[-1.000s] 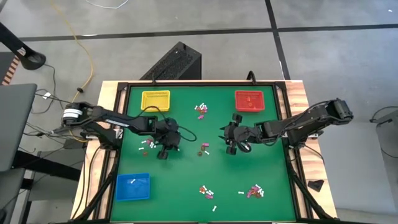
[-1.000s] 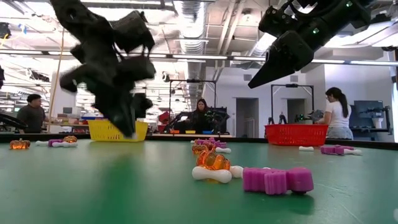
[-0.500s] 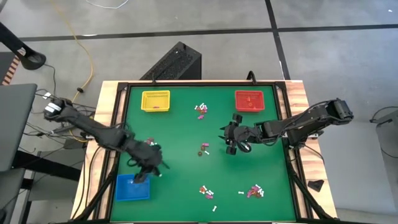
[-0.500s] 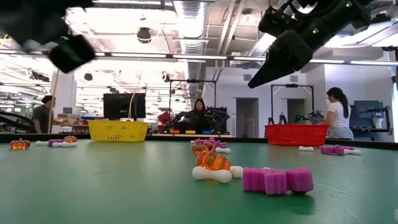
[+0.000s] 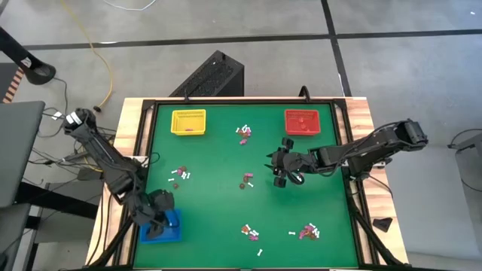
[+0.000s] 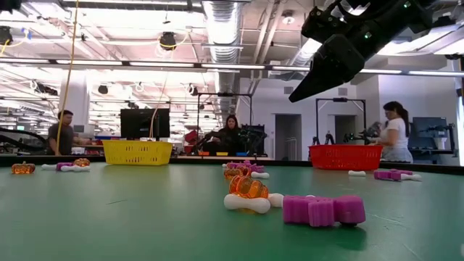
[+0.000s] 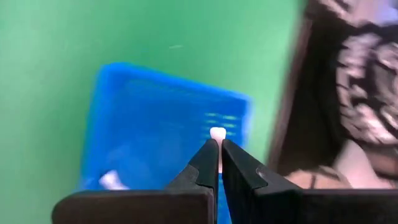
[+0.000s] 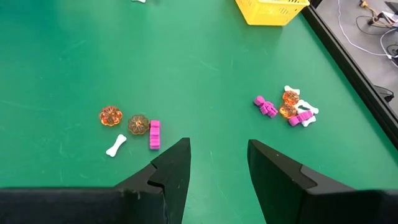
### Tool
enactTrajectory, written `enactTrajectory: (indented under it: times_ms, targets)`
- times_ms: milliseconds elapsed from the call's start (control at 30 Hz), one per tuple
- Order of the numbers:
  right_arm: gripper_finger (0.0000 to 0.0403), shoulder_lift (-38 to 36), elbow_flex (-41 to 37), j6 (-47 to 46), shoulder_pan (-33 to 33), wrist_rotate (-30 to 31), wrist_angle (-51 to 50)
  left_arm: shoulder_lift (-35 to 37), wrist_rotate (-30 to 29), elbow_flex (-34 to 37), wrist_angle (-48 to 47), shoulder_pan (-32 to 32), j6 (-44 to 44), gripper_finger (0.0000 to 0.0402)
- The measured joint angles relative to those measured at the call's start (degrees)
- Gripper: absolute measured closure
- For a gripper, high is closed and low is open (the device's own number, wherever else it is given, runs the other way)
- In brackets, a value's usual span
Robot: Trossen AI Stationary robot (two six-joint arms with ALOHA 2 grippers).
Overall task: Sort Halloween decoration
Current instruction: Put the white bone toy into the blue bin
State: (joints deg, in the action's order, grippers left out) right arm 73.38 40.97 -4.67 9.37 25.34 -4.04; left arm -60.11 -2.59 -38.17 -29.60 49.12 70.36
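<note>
While the left gripper (image 7: 219, 163) hangs over the blue tray (image 5: 172, 223) at the bench's (image 5: 218, 203) near-left corner, its fingers are pinched together on a small white stick trinket (image 7: 217, 133); another white piece (image 7: 111, 180) lies in that tray. Near edge: mixed clusters of trinkets (image 5: 251, 232) and (image 5: 307, 232). Mid-bench, more trinkets (image 5: 246, 181) lie btwn the arms, w/ a group (image 5: 179, 175) to the left. Right gripper (image 8: 217, 165) hovers above the bench right of centre, fingers apart, holding nothing. Far side: yellow tray (image 5: 188, 121), red tray (image 5: 302, 121), and another cluster (image 5: 243, 133) btwn them.
</note>
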Motion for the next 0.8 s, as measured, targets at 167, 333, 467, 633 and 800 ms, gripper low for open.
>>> enactTrajectory:
  times_ms: [167, 333, 467, 633, 800]
  targets:
    - [0.0214, 0.0, 0.0, 0.02, -0.01, 0.0, 0.13, -0.01, -0.14, 0.0, -3.06, 0.53, 3.6, 0.0392]
    - [0.0214, 0.0, 0.0, 0.07, -0.55, 0.02, 0.2, -0.01, 2.68, 0.0, -4.44, 0.37, 3.93, 0.0356]
    - [0.0214, 0.0, 0.0, 0.07, -1.6, 0.06, 0.23, -0.01, 5.05, 0.0, -6.16, 0.12, 4.18, 0.0317]
    - [0.0214, 0.0, 0.0, 0.08, -2.94, 0.07, 0.39, 0.73, 6.44, 0.0, -6.8, -2.78, -5.07, 0.0282]
    - [0.0214, 0.02, 0.0, 0.16, -3.85, 0.07, 1.5, 3.72, 1.88, -0.02, -5.27, -10.1, -18.01, 0.0277]
